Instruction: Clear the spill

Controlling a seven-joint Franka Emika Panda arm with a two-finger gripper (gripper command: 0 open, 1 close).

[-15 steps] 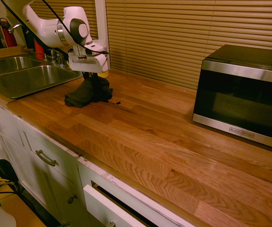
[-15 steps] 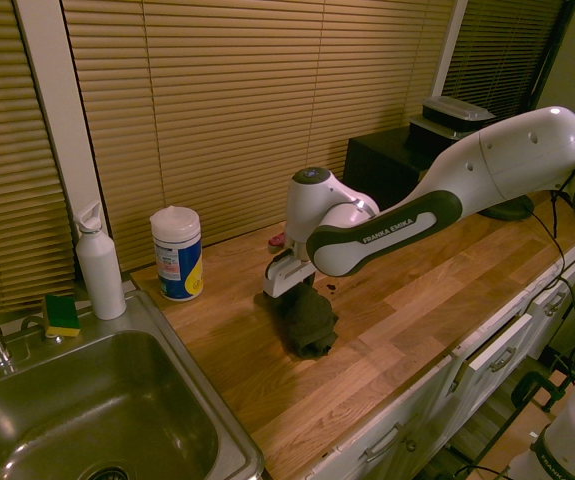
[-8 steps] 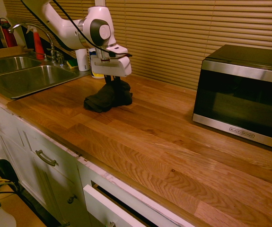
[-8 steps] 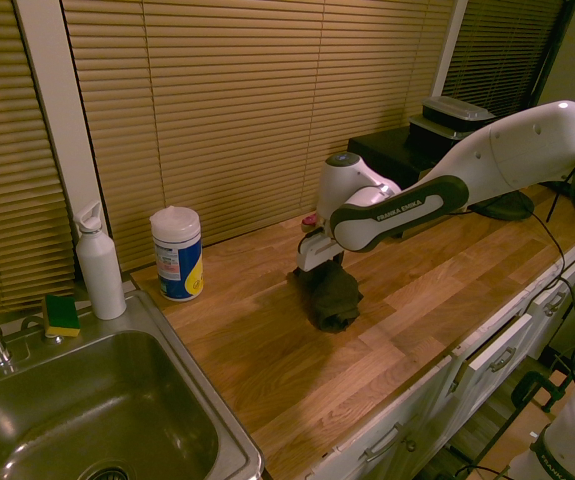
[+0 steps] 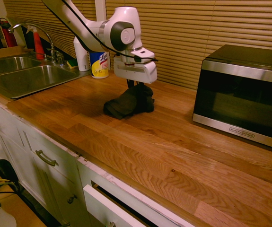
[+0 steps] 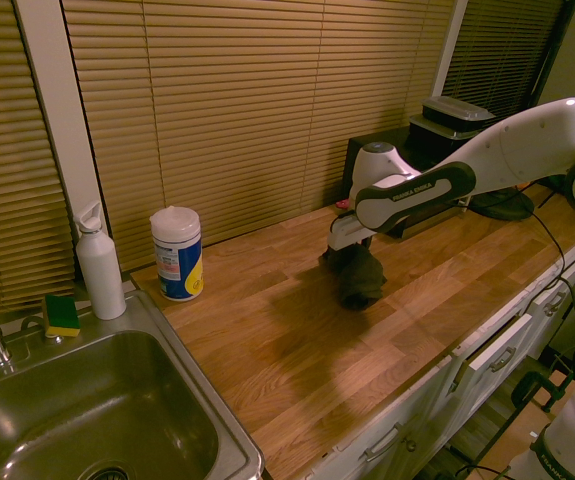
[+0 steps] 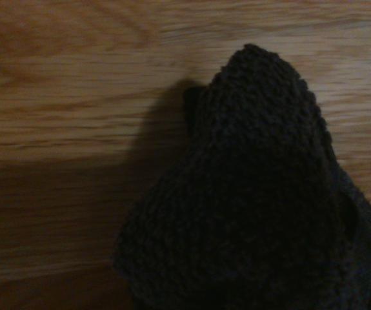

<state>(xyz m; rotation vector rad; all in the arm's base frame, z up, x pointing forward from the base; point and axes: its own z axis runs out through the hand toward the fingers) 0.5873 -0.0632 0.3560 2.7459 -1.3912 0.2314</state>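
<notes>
A white robot arm's gripper (image 6: 350, 247) points down, clamped on a dark bunched cloth (image 6: 357, 280) resting on the wooden countertop (image 6: 267, 340). A white wipes canister (image 6: 177, 253) stands near the steel sink (image 6: 77, 420).

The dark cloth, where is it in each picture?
First exterior view: the dark cloth lies bunched on the wooden counter, centre-left, under the gripper, left of the microwave.
Second exterior view: the cloth sits right of centre, under the gripper.
Wrist view: it fills the lower right.
Shared landmark: the wipes canister beside the sink.
</notes>
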